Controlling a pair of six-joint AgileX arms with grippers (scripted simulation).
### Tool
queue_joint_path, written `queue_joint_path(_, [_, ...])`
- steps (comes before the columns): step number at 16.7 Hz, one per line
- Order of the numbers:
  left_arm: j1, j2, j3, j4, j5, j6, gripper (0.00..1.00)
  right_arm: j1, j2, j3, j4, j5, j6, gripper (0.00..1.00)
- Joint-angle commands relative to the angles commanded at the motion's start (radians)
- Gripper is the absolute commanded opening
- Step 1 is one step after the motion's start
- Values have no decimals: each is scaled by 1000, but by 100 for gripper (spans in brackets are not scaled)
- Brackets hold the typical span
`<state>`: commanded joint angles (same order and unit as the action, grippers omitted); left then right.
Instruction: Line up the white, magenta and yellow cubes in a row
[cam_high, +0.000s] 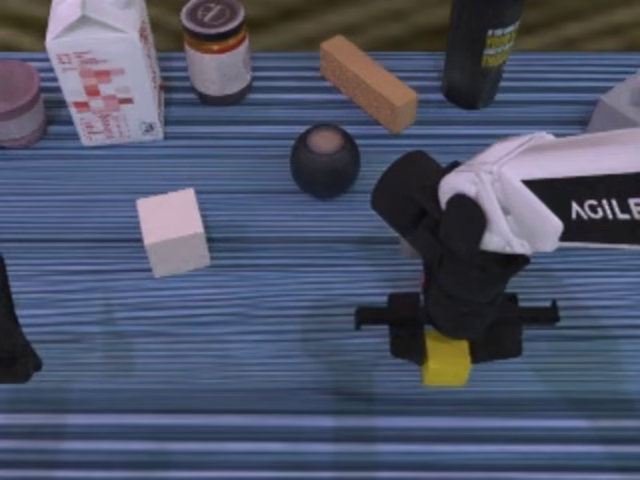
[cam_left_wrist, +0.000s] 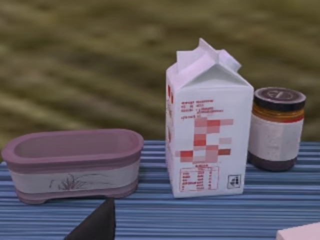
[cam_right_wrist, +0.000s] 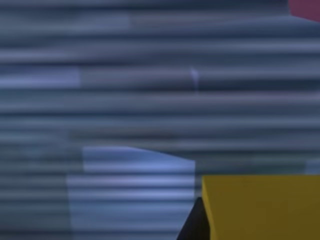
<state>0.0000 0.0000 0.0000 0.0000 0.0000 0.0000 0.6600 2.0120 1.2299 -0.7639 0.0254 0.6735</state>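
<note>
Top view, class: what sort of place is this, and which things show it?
Probably a simulated tabletop test bench: a blue striped table cluttered with a milk carton, jar and plain cubes, where the right gripper is at the yellow cube.

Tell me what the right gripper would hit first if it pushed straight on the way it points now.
The right gripper points down, so it would probably meet the blue striped table first, carrying the yellow cube it seems to hold into it. How far above the table the cube sits is unclear.
</note>
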Motion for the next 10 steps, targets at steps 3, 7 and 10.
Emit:
queue_joint_path(3, [0, 0, 0, 0, 0, 0, 100, 0, 0, 0, 0, 0, 0, 53])
queue_joint_path(7, [0, 0, 0, 0, 0, 0, 100, 0, 0, 0, 0, 0, 0, 83])
queue_joint_path(10, [0, 0, 0, 0, 0, 0, 100, 0, 0, 0, 0, 0, 0, 100])
